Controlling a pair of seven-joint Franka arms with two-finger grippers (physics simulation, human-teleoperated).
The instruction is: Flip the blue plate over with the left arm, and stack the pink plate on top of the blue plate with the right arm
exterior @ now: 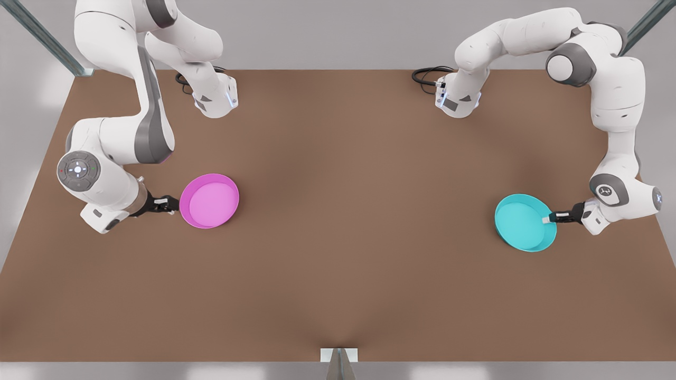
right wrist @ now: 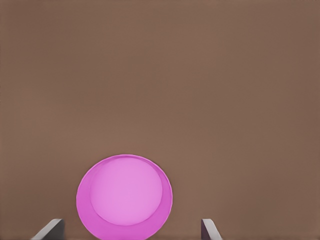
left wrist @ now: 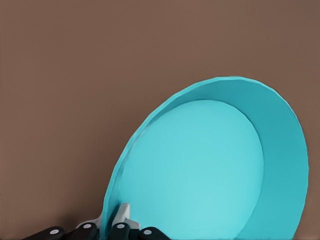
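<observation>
The blue plate (exterior: 523, 221) is near the front view's right and stands tilted, its inside facing the camera. My left gripper (exterior: 549, 217) is shut on its rim; in the left wrist view the fingers (left wrist: 120, 220) pinch the edge of the blue plate (left wrist: 200, 170). The pink plate (exterior: 209, 201) lies flat and open side up at the front view's left. My right gripper (exterior: 170, 203) is low beside its rim and open. In the right wrist view the two fingertips (right wrist: 50, 230) stand wide apart on either side of the near edge of the pink plate (right wrist: 125, 195).
The brown table (exterior: 338, 237) stretches bare between the two plates. Black cables (exterior: 428, 76) coil by the arm bases at the back. A small metal bracket (exterior: 339, 356) sits at the middle of the front edge.
</observation>
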